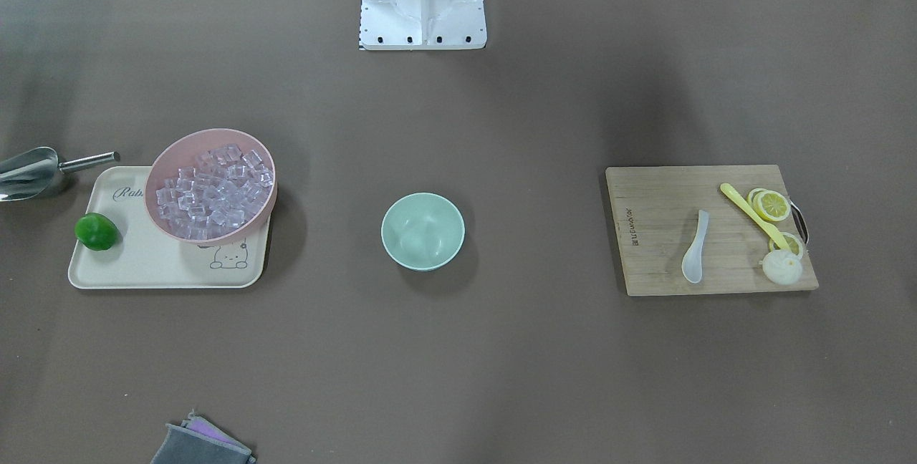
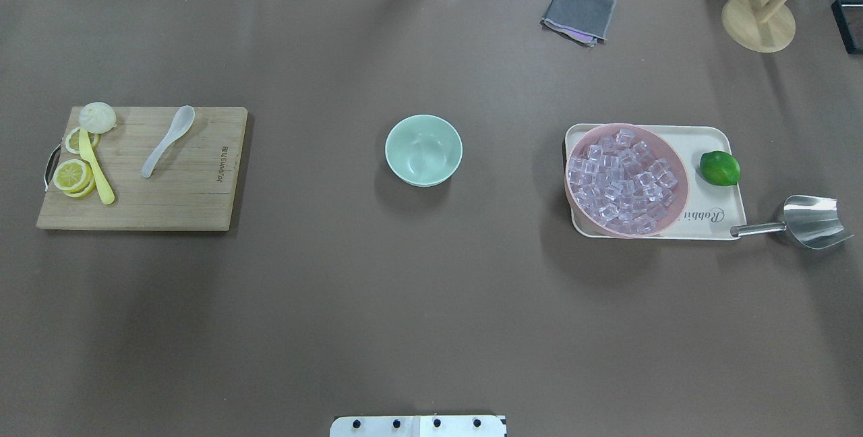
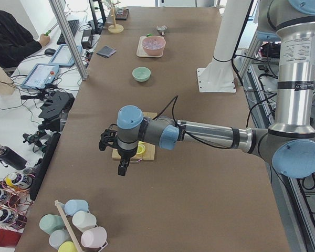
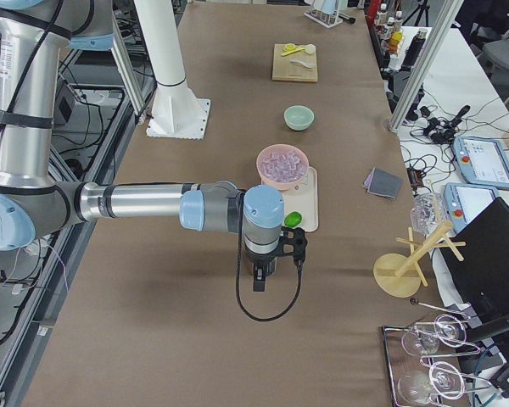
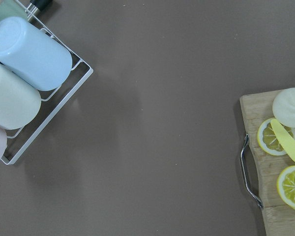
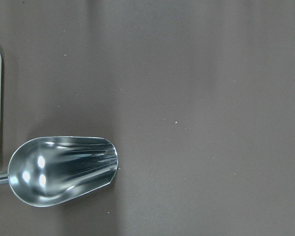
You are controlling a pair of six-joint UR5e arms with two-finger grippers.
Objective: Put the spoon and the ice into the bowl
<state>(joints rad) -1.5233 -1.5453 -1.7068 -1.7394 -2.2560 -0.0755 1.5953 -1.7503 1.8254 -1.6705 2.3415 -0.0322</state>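
Note:
The white spoon (image 2: pixel 167 141) lies on a wooden cutting board (image 2: pixel 182 201) at the table's left. The mint-green bowl (image 2: pixel 423 150) stands empty at the table's middle. The ice (image 2: pixel 623 181), many clear cubes, fills a pink bowl (image 1: pixel 222 238) on a cream tray (image 2: pixel 708 221) at the right. My left gripper (image 3: pixel 123 169) hangs over the table past the board's outer end, far from the spoon. My right gripper (image 4: pixel 259 280) hangs past the tray's outer end. Both show only in the side views, so I cannot tell whether they are open or shut.
On the board lie a yellow utensil (image 2: pixel 94 170), lemon slices (image 2: pixel 73 174) and a white bun (image 2: pixel 98 117). A lime (image 2: pixel 719 168) sits on the tray, a metal scoop (image 2: pixel 809 221) beside it. A grey cloth (image 2: pixel 578 12) and wooden stand (image 2: pixel 758 22) are far back. Mugs on a rack (image 5: pixel 29 64) lie beyond the board.

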